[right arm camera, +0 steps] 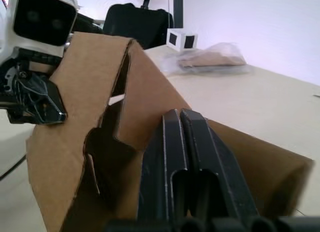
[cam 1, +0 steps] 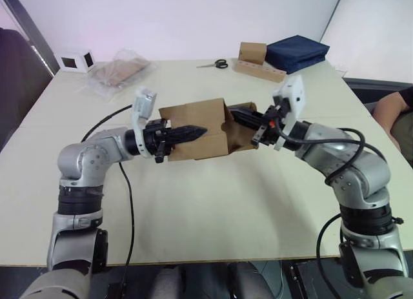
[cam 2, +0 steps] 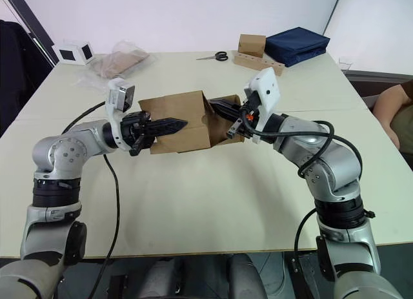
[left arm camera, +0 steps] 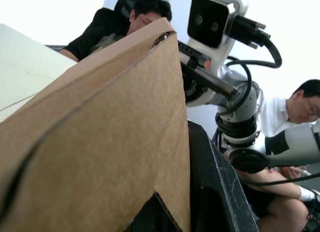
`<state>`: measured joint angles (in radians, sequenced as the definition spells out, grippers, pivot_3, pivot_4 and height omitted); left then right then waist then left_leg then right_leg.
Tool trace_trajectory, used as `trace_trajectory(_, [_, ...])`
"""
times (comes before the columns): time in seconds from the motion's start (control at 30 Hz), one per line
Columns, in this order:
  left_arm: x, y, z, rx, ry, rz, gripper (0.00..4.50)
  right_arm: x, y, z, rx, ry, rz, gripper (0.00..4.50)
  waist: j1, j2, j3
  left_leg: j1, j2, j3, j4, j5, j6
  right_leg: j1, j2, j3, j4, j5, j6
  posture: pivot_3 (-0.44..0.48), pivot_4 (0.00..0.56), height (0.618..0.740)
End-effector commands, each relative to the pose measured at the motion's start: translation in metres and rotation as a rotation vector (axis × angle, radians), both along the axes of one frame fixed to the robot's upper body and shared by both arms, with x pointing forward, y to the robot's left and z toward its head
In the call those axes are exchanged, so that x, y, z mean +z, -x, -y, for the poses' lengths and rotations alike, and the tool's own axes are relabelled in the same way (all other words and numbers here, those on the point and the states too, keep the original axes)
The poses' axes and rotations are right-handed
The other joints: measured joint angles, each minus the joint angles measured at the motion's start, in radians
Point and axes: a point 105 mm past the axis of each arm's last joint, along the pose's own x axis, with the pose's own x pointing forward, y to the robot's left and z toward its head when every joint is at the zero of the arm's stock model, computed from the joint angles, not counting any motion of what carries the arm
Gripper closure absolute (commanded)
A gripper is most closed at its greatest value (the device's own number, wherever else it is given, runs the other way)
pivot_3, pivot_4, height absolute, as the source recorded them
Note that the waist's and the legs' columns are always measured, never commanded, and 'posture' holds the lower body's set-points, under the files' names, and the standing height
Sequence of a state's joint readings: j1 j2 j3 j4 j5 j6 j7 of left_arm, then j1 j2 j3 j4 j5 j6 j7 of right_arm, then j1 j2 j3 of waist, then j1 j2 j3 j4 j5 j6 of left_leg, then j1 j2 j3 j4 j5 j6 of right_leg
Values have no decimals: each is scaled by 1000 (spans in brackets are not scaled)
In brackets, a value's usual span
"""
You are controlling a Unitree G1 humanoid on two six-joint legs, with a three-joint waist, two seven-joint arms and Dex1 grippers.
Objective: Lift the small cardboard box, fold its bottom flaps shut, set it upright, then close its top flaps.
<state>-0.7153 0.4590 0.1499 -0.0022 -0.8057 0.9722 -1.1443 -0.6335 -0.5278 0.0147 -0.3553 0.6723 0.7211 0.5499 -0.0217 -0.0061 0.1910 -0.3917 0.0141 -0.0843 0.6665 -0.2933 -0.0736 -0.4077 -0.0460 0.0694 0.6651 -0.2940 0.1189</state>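
Box: you have the small cardboard box (cam 1: pixel 197 136) at mid-table, held up in the air, well clear of the table (cam 1: pixel 213 215). Long axis runs left to right between both arms.
Left gripper: your left gripper (cam 1: pixel 193 132) grips the box's cardboard wall, one finger outside and one inside, pointing toward the right arm. Pinch on cardboard visible.
Right gripper: your right gripper (cam 2: pixel 219 108) enters the box's right end, fingers pressed together, among the open flaps (right arm camera: pixel 125 91).
Key relation: box sits directly between grippers; both touch it, neither nearer.
Step, judged: bottom flaps not yet folded shut.
Surroundings: scissors (cam 1: pixel 216 64), cube-like box (cam 1: pixel 252 52), plastic bag (cam 1: pixel 119 72) well apart at far edge.
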Motion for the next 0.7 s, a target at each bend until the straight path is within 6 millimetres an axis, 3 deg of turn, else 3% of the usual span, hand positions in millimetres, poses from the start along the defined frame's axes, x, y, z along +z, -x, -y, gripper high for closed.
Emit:
trace_trajectory(0.03, [11, 3, -2, -3, 24, 30, 4484, 12, 9, -10, 41, -3, 67, 4500, 0, 0, 0, 0, 0, 0, 0, 0, 0, 0, 0, 0, 0, 0, 0, 0, 150, 740])
trace_trajectory(0.33, [7, 11, 3, -47, 14, -14, 4484, 16, 10, -22, 58, 3, 111, 4500, -1, 0, 0, 0, 0, 0, 0, 0, 0, 0, 0, 0, 0, 0, 0, 0, 150, 740])
trace_trajectory(0.7, [4, 1, 0, 22, 1, 9, 4484, 21, 15, -23, 73, 23, 135, 4500, -1, 0, 0, 0, 0, 0, 0, 0, 0, 0, 0, 0, 0, 0, 0, 0, 150, 740])
